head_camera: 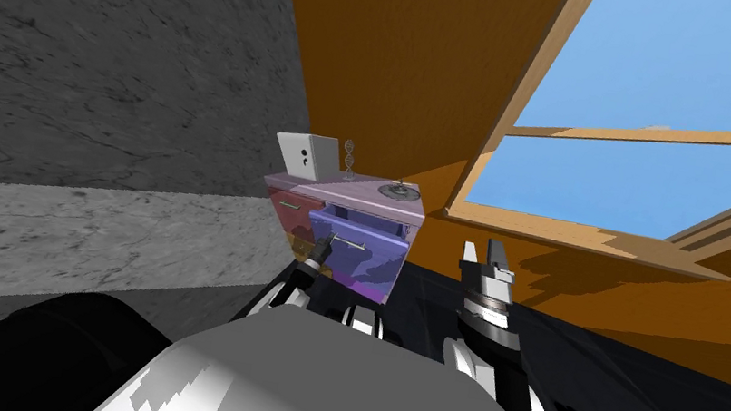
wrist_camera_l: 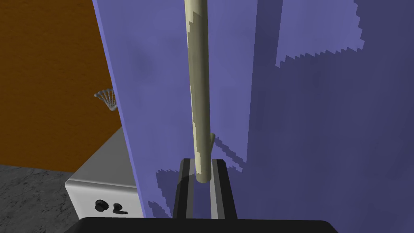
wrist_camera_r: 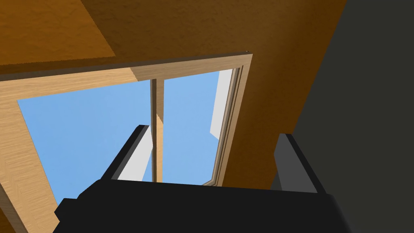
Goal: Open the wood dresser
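Note:
The dresser [head_camera: 292, 205] stands in the corner, small and drawn pale pink and purple. Its upper right drawer [head_camera: 360, 257] has a blue-violet front [wrist_camera_l: 307, 121] and stands pulled out from the body. A slim beige bar handle [wrist_camera_l: 199, 93] runs across that front. My left gripper [wrist_camera_l: 201, 178] is shut on one end of the handle, its fingers [wrist_camera_l: 184, 190] pressing either side. In the head view that left gripper [head_camera: 320, 251] sits at the handle's left end. My right gripper [head_camera: 484, 256] is raised to the right of the dresser, open [wrist_camera_r: 210, 153] and holding nothing.
On the dresser top stand a white box [head_camera: 307, 155] with two black marks [wrist_camera_l: 107, 206], a small spiral ornament [head_camera: 348, 157], and a round dish [head_camera: 398, 191]. A grey stone wall [head_camera: 80, 80] lies left, an orange wall with a window [head_camera: 661, 181] right.

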Robot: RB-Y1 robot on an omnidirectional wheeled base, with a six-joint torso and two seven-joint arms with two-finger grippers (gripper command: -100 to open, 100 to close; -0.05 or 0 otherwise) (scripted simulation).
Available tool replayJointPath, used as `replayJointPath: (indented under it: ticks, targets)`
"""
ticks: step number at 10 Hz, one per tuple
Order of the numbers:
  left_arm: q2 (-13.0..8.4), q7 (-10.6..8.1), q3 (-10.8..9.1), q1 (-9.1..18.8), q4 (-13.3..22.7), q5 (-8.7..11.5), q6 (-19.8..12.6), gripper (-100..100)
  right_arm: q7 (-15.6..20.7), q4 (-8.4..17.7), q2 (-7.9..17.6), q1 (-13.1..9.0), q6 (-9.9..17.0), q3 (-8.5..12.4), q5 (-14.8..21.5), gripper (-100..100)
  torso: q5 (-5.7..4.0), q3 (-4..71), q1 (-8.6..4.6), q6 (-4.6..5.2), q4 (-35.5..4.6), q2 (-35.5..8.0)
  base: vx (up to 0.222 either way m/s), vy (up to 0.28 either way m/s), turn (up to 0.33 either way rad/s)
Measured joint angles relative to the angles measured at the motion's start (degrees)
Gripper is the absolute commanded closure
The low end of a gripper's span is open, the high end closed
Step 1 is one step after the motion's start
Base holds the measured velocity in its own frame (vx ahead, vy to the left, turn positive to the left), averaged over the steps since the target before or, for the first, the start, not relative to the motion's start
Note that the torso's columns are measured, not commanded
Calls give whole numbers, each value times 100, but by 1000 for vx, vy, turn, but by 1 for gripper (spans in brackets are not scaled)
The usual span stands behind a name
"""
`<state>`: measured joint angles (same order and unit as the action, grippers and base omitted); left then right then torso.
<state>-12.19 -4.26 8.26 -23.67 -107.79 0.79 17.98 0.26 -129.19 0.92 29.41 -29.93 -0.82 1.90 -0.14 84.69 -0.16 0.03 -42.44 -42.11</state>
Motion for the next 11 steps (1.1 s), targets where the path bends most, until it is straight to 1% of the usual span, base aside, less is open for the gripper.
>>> replayJointPath:
  ticks: [3,4,5,7,11]
  targets:
    - [-58,-19,45,-142,-146,2,41,100,0,0,0,-1,0,0,0,0,10,-32,8,0,4,-49,-184,26,27]
    - [-75,-25,69,-188,-178,0,41,100,0,0,0,-1,0,0,0,0,7,-22,9,-1,-1,-36,-77,14,2]
    - [-79,-26,80,-208,-167,-2,29,-100,0,0,0,0,0,0,0,0,3,-2,3,-1,3,-2,-11,1,11]
    - [-149,-59,63,-305,-405,24,-98,-100,0,-1,0,2,-1,0,0,0,11,10,10,-2,22,16,27,-5,19]
    - [-265,-107,75,-607,-1035,56,-430,-100,0,-1,0,2,-1,0,0,0,12,-14,17,-1,8,-21,39,-7,15]
